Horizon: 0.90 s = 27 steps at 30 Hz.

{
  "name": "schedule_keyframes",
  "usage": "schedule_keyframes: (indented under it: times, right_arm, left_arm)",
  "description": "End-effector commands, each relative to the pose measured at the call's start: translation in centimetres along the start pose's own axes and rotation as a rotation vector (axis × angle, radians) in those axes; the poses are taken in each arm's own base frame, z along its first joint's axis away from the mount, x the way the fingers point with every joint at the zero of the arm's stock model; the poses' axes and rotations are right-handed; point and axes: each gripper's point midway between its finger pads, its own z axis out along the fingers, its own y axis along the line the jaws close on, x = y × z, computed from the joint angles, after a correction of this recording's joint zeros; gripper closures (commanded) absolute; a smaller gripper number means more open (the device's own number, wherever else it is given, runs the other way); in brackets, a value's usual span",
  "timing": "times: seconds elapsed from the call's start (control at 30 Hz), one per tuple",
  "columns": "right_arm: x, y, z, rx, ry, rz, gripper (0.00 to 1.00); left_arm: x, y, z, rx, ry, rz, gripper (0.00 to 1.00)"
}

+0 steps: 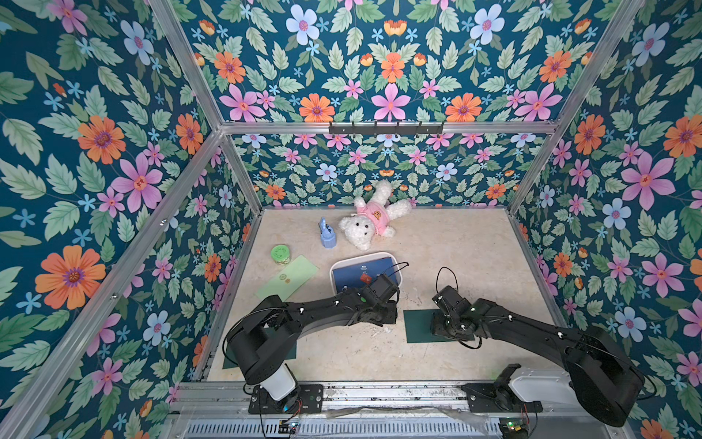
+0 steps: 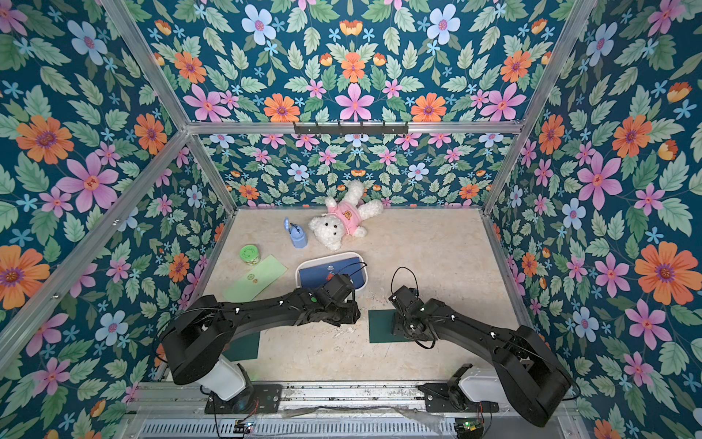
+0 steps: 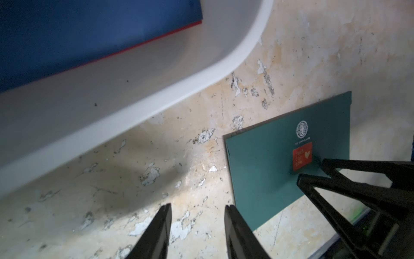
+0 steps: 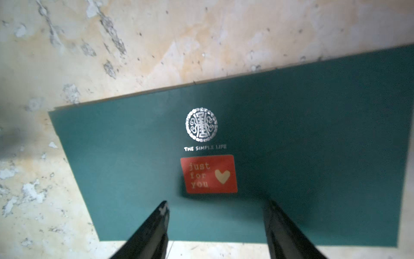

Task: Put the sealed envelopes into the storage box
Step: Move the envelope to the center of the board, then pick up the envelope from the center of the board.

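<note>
The white storage box [image 1: 361, 256] [image 3: 156, 107] holds a navy envelope [image 1: 353, 271] [image 3: 89, 33], and a red edge [image 3: 156, 38] shows beneath it. A dark green envelope [image 1: 416, 325] [image 4: 134, 179] with a red sticker [image 4: 208, 173] lies flat to the right of the box. My right gripper [image 4: 217, 203] is open low over this envelope, one finger on each side of the sticker's near edge; whether it touches is unclear. My left gripper [image 3: 198, 206] is open and empty over bare table between box and envelope. A light green envelope [image 1: 288, 277] lies left of the box.
Another dark green envelope [image 2: 245, 347] lies partly under the left arm near the front. A green-lidded jar [image 1: 280, 254], a blue toy [image 1: 327, 233] and a white teddy bear [image 1: 370, 222] sit behind the box. Flowered walls close in the table.
</note>
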Motion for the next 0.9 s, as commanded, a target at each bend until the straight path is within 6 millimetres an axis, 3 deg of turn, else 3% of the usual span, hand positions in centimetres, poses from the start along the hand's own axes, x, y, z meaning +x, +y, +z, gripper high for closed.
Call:
schedule_keyframes:
  times: [0.0, 0.1, 0.33, 0.7, 0.87]
  right_arm:
    - [0.1, -1.8, -0.6, 0.08, -0.003, 0.037, 0.23]
    - [-0.8, -3.2, -0.9, 0.084, -0.041, 0.104, 0.11]
    - [-2.2, -5.5, -1.8, 0.045, -0.125, 0.246, 0.03]
    - [-1.8, -7.6, 0.1, 0.17, -0.097, 0.279, 0.01]
    - [-1.8, -6.7, 1.0, 0.124, -0.083, 0.253, 0.01]
  left_arm:
    - [-0.2, -0.8, 0.2, 0.036, -0.003, -0.018, 0.54]
    - [0.0, -1.2, 0.5, 0.05, 0.005, -0.02, 0.54]
    - [1.2, -2.7, 0.7, 0.077, 0.035, -0.001, 0.54]
    - [3.2, -3.3, 2.0, 0.096, 0.101, -0.011, 0.54]
    - [3.6, -3.3, 2.6, 0.101, 0.12, -0.009, 0.54]
